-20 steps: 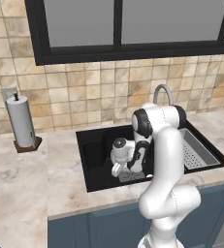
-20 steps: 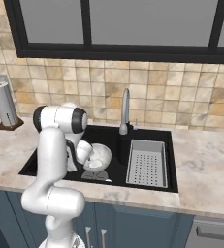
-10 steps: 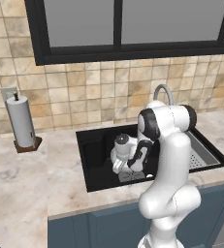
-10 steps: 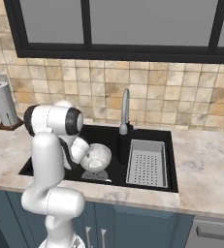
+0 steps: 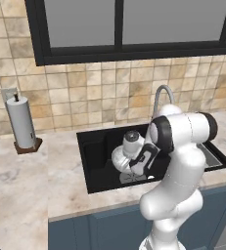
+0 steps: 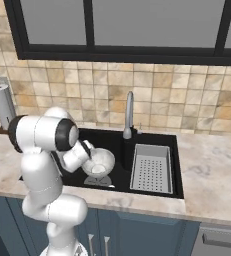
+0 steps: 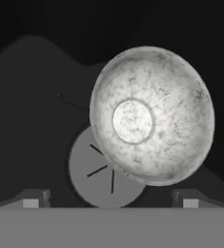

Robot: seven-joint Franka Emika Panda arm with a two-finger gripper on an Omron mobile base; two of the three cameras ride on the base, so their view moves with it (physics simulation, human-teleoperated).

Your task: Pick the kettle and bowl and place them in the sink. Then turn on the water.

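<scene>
Bowl (image 7: 152, 115): I see it in the sink (image 6: 118, 141), over the drain (image 7: 100, 173).
End effector (image 7: 109, 202): released, fingers wide, above the bowl.

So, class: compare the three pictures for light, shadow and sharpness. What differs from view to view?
Left base view: even, flat light, sink interior dark. Right base view: same soft light, faint shadow under the bowl. Hand view: dim, nearly colourless; the bowl is bright and speckled against a black basin, the open claw tips slightly soft.
</scene>
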